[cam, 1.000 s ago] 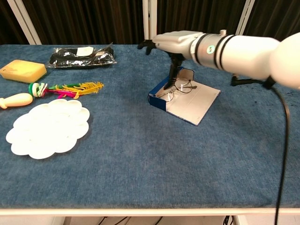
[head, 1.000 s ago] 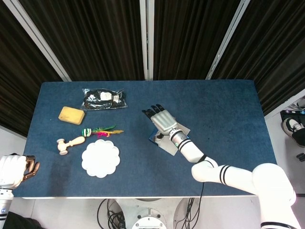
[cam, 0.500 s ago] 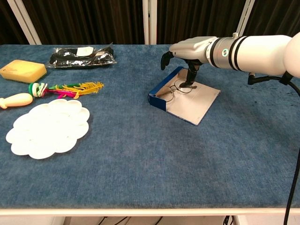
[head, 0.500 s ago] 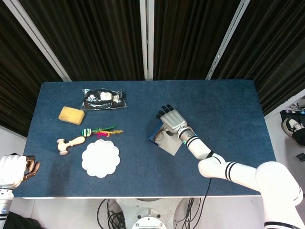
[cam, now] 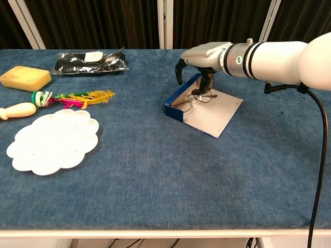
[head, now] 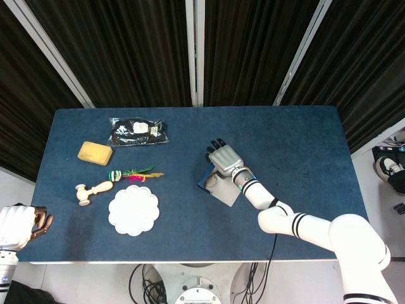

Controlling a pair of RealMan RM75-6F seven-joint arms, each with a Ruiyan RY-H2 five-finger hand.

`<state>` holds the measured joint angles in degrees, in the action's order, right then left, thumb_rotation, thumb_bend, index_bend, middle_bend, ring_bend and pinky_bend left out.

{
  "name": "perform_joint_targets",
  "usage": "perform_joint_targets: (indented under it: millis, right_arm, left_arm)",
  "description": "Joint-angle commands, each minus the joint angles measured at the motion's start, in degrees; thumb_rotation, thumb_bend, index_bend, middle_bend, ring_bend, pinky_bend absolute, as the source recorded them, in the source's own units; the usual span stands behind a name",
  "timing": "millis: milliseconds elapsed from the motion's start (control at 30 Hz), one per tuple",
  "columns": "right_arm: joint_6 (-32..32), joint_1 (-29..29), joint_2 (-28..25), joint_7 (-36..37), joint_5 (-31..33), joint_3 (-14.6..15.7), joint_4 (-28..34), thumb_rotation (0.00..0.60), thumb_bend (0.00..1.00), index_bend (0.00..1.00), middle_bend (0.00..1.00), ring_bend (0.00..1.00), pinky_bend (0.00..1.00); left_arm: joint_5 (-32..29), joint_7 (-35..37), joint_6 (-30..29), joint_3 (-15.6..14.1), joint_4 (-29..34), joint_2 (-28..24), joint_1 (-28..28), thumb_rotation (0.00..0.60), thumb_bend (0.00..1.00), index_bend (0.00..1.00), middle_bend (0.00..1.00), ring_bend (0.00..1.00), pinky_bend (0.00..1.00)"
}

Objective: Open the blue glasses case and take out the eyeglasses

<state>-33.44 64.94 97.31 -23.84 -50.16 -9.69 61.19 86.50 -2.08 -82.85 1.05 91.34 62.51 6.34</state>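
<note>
The blue glasses case [cam: 174, 110] lies open near the table's middle, its pale lid [cam: 214, 114] flat on the cloth. The thin-framed eyeglasses [cam: 192, 98] rest in its tray. In the head view, the case [head: 221, 192] is partly under my right hand [head: 223, 158]. That right hand [cam: 206, 53] hovers palm-down over the case with its dark fingers [cam: 204, 86] curled down; one touches the glasses, the others stay apart. Nothing is lifted. My left hand [head: 19, 225] sits off the table's front left corner, fingers curled in on nothing.
A white scalloped plate [cam: 51, 138], a wooden mallet [cam: 15, 110], a feathered toy [cam: 77, 96], a yellow sponge [cam: 25, 77] and a black plastic-wrapped pack [cam: 90, 62] occupy the table's left half. Dark curtains hang behind the far edge.
My right hand drew back from its stretched reach to the left, shifted right over the case, then edged slightly left with fingers curling lower. Glasses and left hand stayed put.
</note>
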Motion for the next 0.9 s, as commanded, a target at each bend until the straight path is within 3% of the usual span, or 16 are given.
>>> perform_joint_targets:
  millis: [33, 400, 900]
  right_arm:
    - [0.08, 0.15, 0.17, 0.23, -0.03, 0.01, -0.36, 0.600, 0.32, 0.38, 0.17, 0.00, 0.00]
    - [-0.04, 0.39, 0.35, 0.42, 0.18, 0.27, -0.73, 0.600, 0.33, 0.43, 0.18, 0.00, 0.00]
    - [-1.46, 0.51, 1.07, 0.22, 0.22, 0.21, -1.15, 0.600, 0.35, 0.60, 0.25, 0.00, 0.00]
  left_arm:
    - [0.01, 0.02, 0.03, -0.01, 0.00, -0.02, 0.01, 0.600, 0.39, 0.84, 0.98, 0.83, 0.66]
    - [0.04, 0.03, -0.01, -0.03, -0.02, -0.03, 0.00, 0.600, 0.39, 0.84, 0.98, 0.83, 0.66]
    - [0.14, 0.15, -0.05, -0.08, -0.07, -0.04, -0.02, 0.600, 0.39, 0.84, 0.98, 0.83, 0.66]
